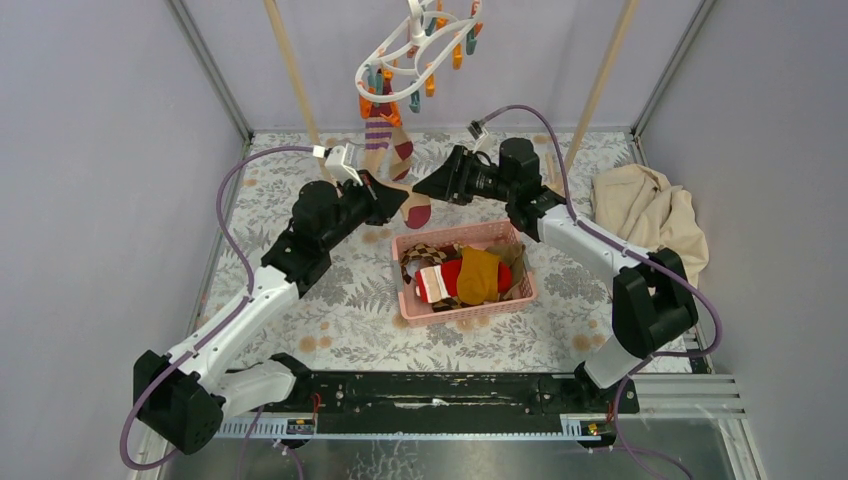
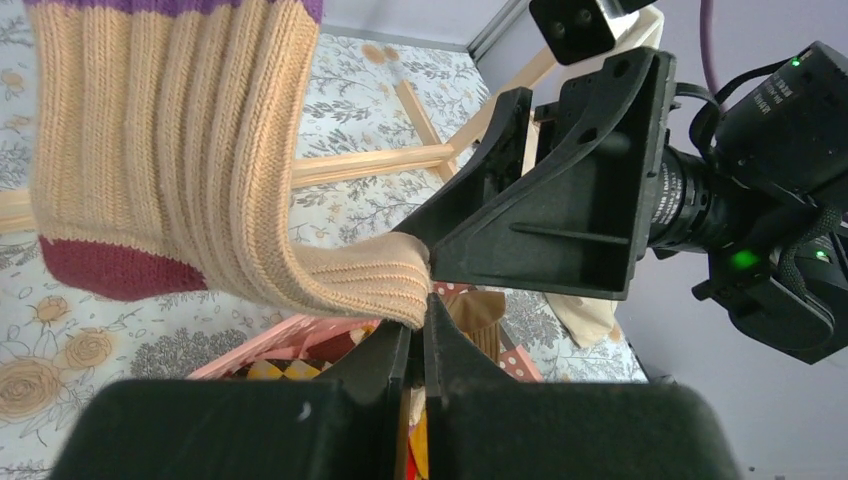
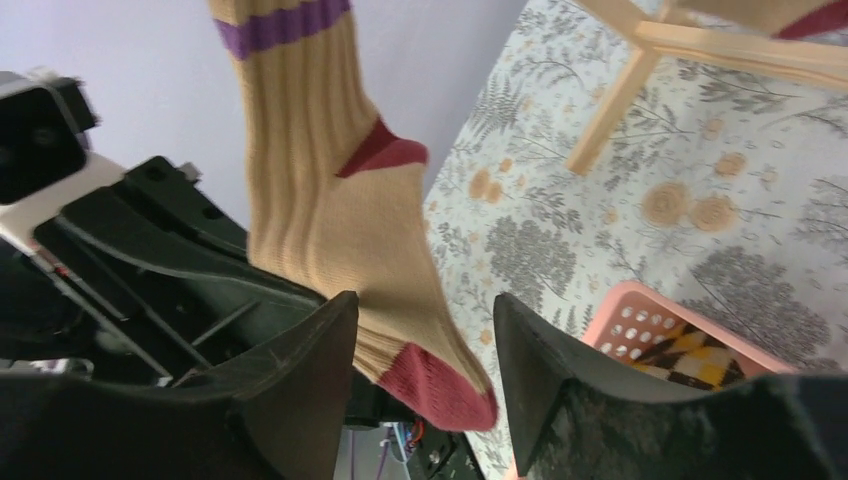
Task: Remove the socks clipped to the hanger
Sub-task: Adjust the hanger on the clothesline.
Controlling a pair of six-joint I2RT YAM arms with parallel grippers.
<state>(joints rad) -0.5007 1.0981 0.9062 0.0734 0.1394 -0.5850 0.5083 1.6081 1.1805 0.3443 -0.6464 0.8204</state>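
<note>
The white hanger [image 1: 415,50] with orange and teal clips hangs at the top centre. Two tan socks with purple stripes and maroon heel and toe hang from it, one further left [image 1: 377,135] and one lower [image 1: 404,150]. My left gripper [image 1: 392,196] is shut on the foot of the lower sock [image 2: 180,150], pinching the tan fabric at its fingertips [image 2: 420,310]. My right gripper [image 1: 425,187] faces it, open, with the sock's maroon toe [image 3: 440,385] between its fingers [image 3: 422,305] and not pinched.
A pink basket [image 1: 520,295] below the grippers holds argyle, red Santa, mustard and brown socks. A beige cloth [image 1: 650,215] lies at the right. The wooden rack's poles [image 1: 600,80] and floor bars [image 3: 620,90] stand behind. The two grippers are nearly touching.
</note>
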